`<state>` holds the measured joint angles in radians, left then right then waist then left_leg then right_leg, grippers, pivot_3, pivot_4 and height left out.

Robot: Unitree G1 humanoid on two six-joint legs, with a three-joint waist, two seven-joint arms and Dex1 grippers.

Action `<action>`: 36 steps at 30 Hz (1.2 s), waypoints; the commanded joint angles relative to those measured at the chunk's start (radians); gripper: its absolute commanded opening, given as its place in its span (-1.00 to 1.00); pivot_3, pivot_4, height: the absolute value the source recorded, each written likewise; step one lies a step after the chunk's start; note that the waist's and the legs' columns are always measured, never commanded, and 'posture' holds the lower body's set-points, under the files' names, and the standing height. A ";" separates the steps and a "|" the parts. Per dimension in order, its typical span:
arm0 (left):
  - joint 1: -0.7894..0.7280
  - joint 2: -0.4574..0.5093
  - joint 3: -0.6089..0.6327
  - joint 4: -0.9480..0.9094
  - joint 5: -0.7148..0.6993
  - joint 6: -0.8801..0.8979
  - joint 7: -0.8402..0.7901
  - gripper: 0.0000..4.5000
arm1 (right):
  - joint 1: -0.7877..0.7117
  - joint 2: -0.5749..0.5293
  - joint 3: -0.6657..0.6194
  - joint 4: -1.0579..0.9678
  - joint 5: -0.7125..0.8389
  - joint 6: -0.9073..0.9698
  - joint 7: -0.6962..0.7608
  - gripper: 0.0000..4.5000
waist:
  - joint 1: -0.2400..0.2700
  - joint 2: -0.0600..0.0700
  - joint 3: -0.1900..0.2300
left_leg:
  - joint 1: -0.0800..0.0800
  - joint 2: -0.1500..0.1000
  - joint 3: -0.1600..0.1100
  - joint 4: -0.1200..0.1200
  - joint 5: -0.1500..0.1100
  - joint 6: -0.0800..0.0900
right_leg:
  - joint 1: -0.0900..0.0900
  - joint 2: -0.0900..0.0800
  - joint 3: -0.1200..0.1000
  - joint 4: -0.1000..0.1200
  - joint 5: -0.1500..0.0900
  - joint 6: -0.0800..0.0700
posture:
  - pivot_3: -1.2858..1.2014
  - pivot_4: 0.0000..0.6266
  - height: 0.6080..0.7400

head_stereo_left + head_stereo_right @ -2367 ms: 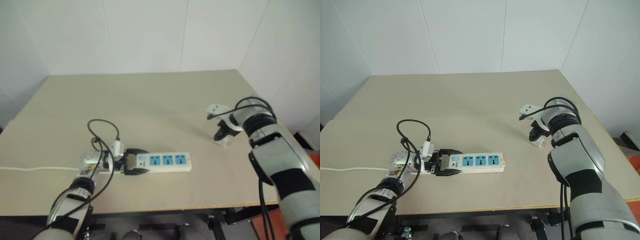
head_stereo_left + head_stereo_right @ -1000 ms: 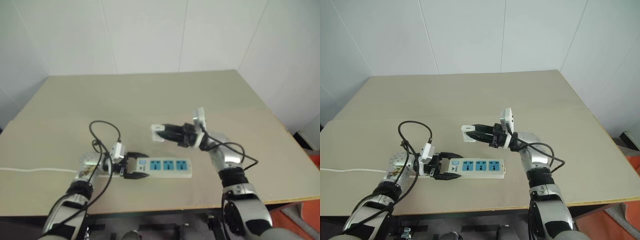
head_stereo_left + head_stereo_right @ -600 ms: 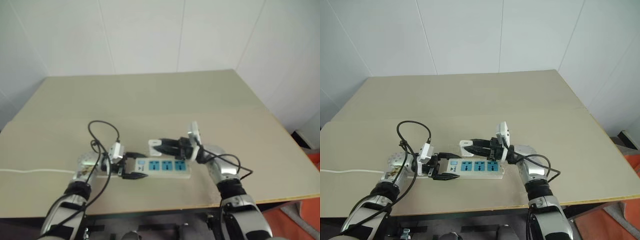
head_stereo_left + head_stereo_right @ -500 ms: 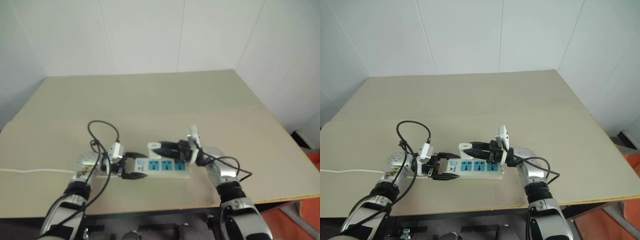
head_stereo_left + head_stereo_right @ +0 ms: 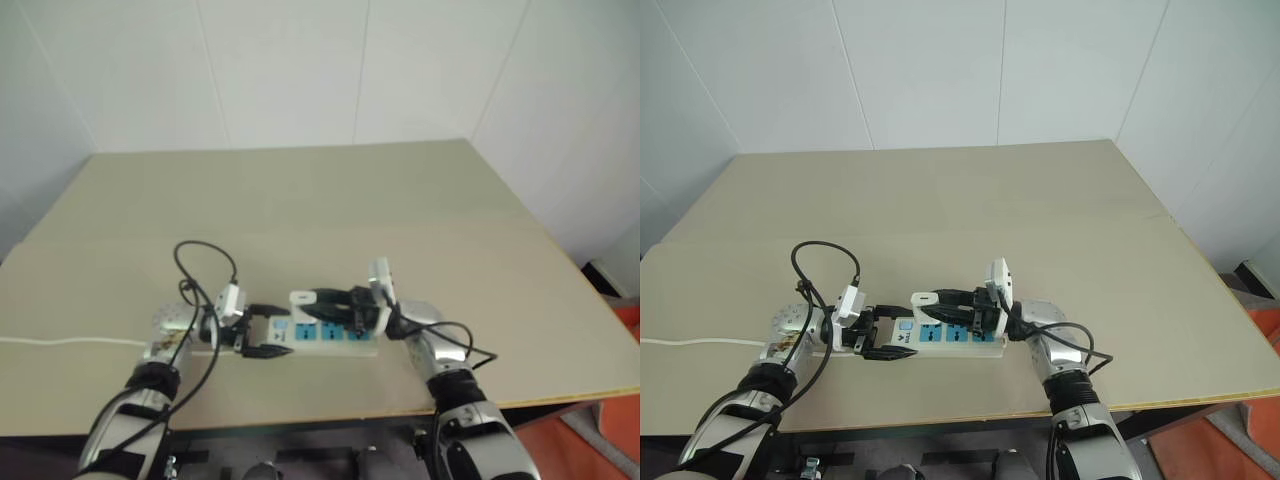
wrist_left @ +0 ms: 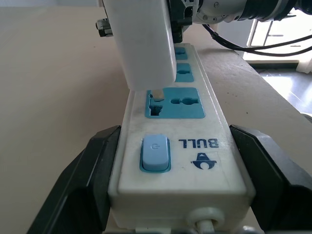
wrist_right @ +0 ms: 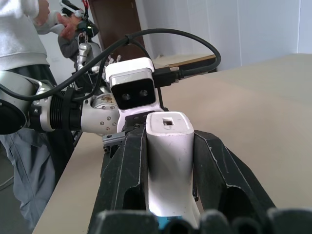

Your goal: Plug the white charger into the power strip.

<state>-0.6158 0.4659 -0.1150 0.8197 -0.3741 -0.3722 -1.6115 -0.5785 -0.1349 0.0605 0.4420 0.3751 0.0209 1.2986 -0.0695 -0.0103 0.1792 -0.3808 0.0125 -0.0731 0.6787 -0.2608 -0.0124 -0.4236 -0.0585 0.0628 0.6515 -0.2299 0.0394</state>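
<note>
The power strip (image 5: pixel 335 336) lies on the beige table, a white bar with three blue sockets. My left gripper (image 5: pixel 272 331) is shut on its switch end, one black finger (image 6: pixel 92 170) on each side. My right gripper (image 5: pixel 318 298) reaches in from the right above the strip, shut on the white charger (image 5: pixel 299 298). In the left wrist view the charger (image 6: pixel 141 44) stands over the socket (image 6: pixel 174 103) nearest the blue switch (image 6: pixel 155 153), and a prong (image 6: pixel 157 92) meets the edge of that socket's face. In the right wrist view the charger (image 7: pixel 168 151) sits between both fingers (image 7: pixel 126 175).
The strip's white cord (image 5: pixel 70 340) runs off the table's left side. A black cable (image 5: pixel 205 262) loops above my left wrist. The table's front edge (image 5: pixel 940 415) is near. A person (image 7: pixel 19 29) stands behind my left arm in the right wrist view.
My right gripper has come up and far leftward with the charger, from right of the strip to its switch-end socket. The left gripper and the strip have stayed put.
</note>
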 commanded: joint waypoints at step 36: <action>-0.009 0.008 0.009 -0.001 0.007 -0.009 -0.003 0.45 | -0.051 -0.085 0.045 0.171 -0.061 -0.190 0.065 -0.51 | 0.002 -0.004 -0.003 | 0.004 0.000 0.000 -0.001 0.000 0.000 | 0.004 0.000 0.000 -0.001 0.000 0.000 | 0.03 -0.52 1.00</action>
<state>-0.6162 0.4612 -0.1150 0.8216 -0.3621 -0.3719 -1.6070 -0.6272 -0.1999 0.1069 0.5814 0.3404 -0.1512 1.3658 -0.0679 -0.0145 0.1767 -0.3765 0.0126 -0.0731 0.6778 -0.2609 -0.0124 -0.4194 -0.0585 0.0629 0.6501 -0.2299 0.0394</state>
